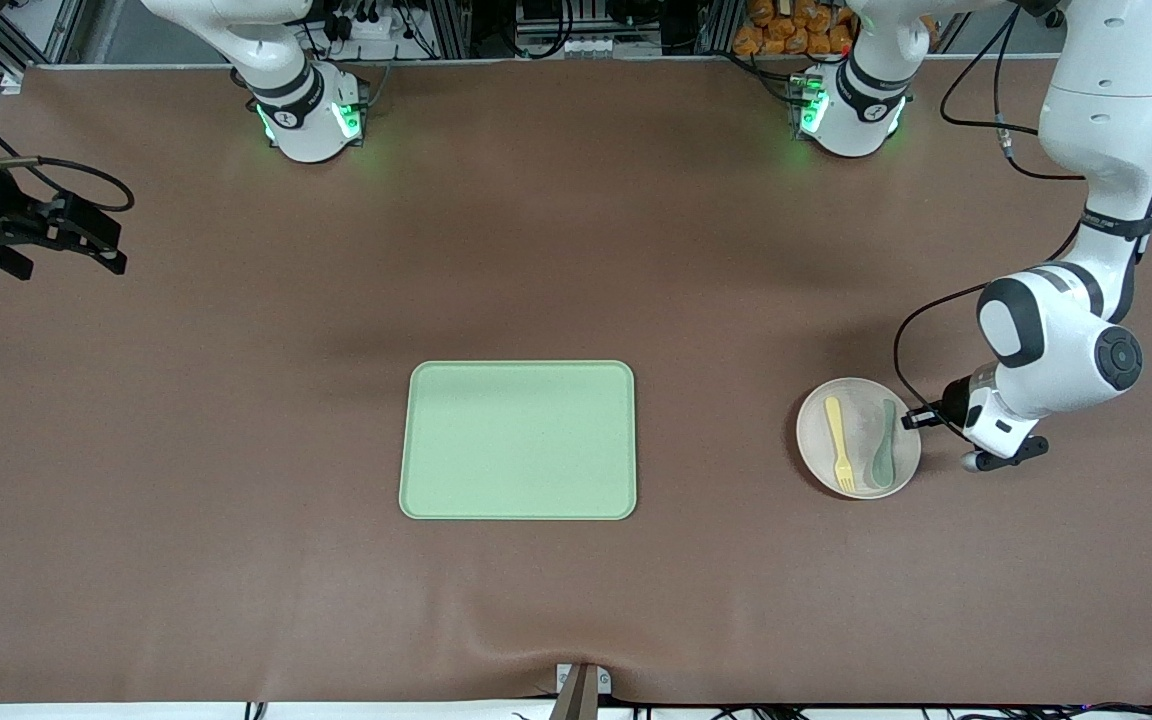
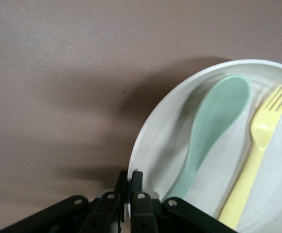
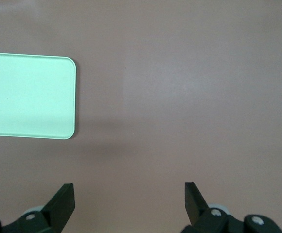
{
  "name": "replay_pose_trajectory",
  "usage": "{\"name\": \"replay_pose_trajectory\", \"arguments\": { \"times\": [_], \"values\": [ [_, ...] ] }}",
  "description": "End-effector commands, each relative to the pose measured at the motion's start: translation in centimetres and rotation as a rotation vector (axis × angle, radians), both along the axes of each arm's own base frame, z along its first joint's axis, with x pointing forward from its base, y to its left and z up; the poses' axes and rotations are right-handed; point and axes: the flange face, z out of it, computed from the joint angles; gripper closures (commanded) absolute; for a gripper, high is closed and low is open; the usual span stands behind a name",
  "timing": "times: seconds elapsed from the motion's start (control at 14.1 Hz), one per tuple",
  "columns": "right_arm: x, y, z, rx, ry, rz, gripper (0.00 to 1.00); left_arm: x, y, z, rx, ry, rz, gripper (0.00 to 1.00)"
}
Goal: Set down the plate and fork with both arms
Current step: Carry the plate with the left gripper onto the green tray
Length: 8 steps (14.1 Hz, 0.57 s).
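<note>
The off-white speckled plate (image 1: 861, 405) lies on the brown table toward the left arm's end. On it lie the pale-yellow fork (image 1: 839, 442) and a grey-green spoon (image 1: 883, 447) side by side. My left gripper (image 1: 920, 416) is low at the plate's rim and is shut on it. In the left wrist view its fingers (image 2: 137, 180) pinch the plate's edge (image 2: 153, 145), with the spoon (image 2: 209, 131) and fork (image 2: 256, 160) close by. My right gripper (image 1: 114, 245) waits open and empty over bare table at the right arm's end; it also shows in the right wrist view (image 3: 129, 191).
A light-green rectangular tray (image 1: 518, 440) lies empty in the middle of the table, between the two grippers; its corner shows in the right wrist view (image 3: 29, 94). The arm bases stand along the table's edge farthest from the front camera.
</note>
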Motion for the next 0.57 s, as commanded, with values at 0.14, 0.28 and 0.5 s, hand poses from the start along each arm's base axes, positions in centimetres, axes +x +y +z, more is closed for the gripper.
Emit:
{"name": "replay_pose_trajectory", "arguments": {
  "times": [0.14, 0.28, 0.5],
  "values": [
    [-0.8, -0.2, 0.2, 0.008, -0.005, 0.005, 0.0, 0.3, -4.4, 0.8, -0.075, -0.017, -0.024, 1.0],
    [-0.8, -0.2, 0.2, 0.008, -0.005, 0.005, 0.0, 0.5, -7.7, 2.1, -0.125, -0.032, -0.038, 1.0],
    [-0.8, -0.2, 0.2, 0.008, -0.007, 0.005, 0.0, 1.5, -12.8, 4.4, -0.202, -0.068, -0.055, 1.0]
  ]
}}
